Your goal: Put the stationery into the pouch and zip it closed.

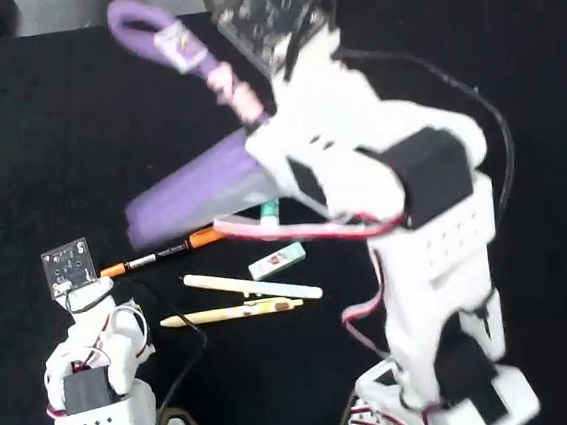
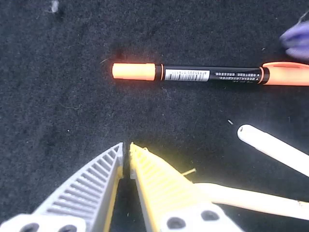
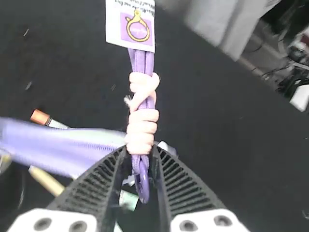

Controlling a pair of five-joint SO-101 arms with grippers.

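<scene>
right pincer (image 3: 140,152) clamps pouch strap (image 3: 140,67).

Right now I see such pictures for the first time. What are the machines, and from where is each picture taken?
These are two small robot arms at a black table. One picture looks down from above; the other two come from a camera on each arm's wrist. The right claw is shut on the strap of a purple pouch. The left claw is shut, holding nothing. On the table lie an orange marker, two cream pens and a small eraser.
</scene>
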